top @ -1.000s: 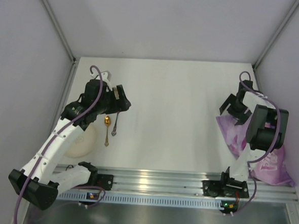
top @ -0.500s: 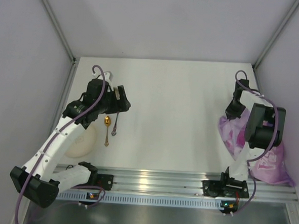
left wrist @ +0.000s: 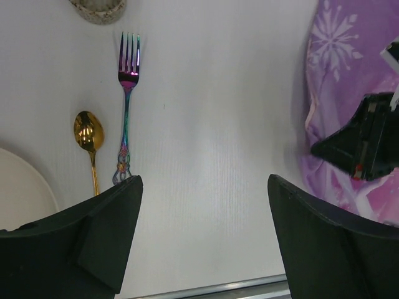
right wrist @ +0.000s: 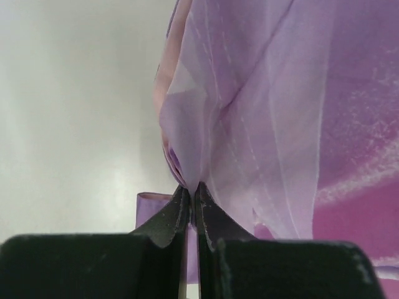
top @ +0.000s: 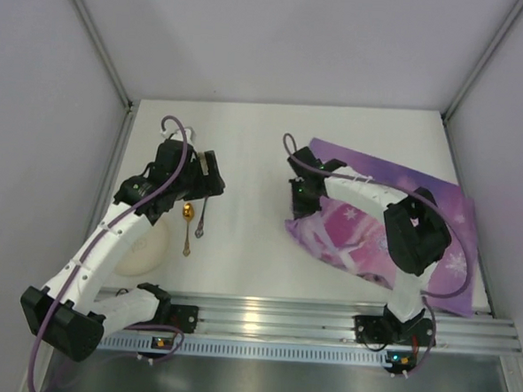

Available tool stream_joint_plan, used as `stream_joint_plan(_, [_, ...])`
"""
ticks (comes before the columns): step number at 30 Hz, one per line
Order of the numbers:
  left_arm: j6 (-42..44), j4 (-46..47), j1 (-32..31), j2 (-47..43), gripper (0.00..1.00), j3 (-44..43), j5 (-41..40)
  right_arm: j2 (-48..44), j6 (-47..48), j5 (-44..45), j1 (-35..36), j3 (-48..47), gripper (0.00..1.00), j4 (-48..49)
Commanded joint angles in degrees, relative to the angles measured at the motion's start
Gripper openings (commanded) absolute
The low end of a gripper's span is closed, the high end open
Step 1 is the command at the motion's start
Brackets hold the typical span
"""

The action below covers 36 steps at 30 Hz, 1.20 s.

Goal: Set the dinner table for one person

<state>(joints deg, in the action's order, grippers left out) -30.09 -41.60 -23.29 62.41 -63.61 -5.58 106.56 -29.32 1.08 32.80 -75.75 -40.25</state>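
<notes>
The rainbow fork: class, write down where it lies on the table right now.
In the top view, the fork lies on the table's left side, parallel to and just right of the gold spoon, with the white plate further left.

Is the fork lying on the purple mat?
No, the fork lies on the bare white table beside the gold spoon, apart from the mat.

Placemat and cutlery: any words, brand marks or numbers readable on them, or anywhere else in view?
None: no word, number or brand mark is readable in any view. The placemat bears only white snowflake prints; the fork and the spoon show no lettering.
</notes>
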Motion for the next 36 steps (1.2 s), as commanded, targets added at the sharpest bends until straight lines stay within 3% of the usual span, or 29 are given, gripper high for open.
stream_joint_plan(1, [-1.29,0.21,-0.18,-0.19,0.87,-0.54,-4.25,-3.21,-4.42,-3.98,8.22,-4.41,0.0,-2.2])
stream_joint_plan(7, [-2.43,-1.46,-0.18,-1.24,0.87,-0.98,-6.28,-1.45,-6.45,-10.21,14.04,-6.61,0.0,1.48])
stream_joint_plan(10, [-2.7,-2.16,-0.18,-1.5,0.87,-1.07,-7.07,-1.97,-6.54,-12.86,15.19,-8.36,0.35,3.6])
stream_joint_plan(11, [-2.7,-2.43,-0.18,-1.5,0.86,-1.16,-7.16,-2.84,-6.36,-12.95,15.1,-9.15,0.67,3.6])
stream_joint_plan(12, [-2.78,-2.6,-0.18,-1.5,0.87,-1.25,-7.25,-3.46,-6.45,-12.95,15.19,-9.24,0.81,3.69])
stream_joint_plan(14, [-3.22,-2.69,-0.18,-1.42,0.87,-1.16,-7.42,-6.18,-6.28,-13.21,15.11,-8.98,0.99,3.6])
stream_joint_plan(19, [-3.49,-0.85,-0.18,0.16,0.86,-0.55,-4.98,-13.91,-5.49,-13.48,15.1,-6.96,1.0,2.55])
stream_joint_plan(24, [-4.72,3.8,-3.68,6.22,0.85,0.77,-2.06,-25.77,-3.99,-7.69,13.88,-1.26,1.0,0.09])
stream_joint_plan(29, [-6.47,9.52,-14.04,19.57,0.84,-1.59,-3.2,-37.03,-4.43,-7.58,6.77,9.27,1.0,-1.14])
stream_joint_plan(36, [-7.53,11.27,-18.46,38.73,0.82,-13.89,-0.13,-46.88,-4.25,-7.32,0.96,17.82,0.96,-4.31])
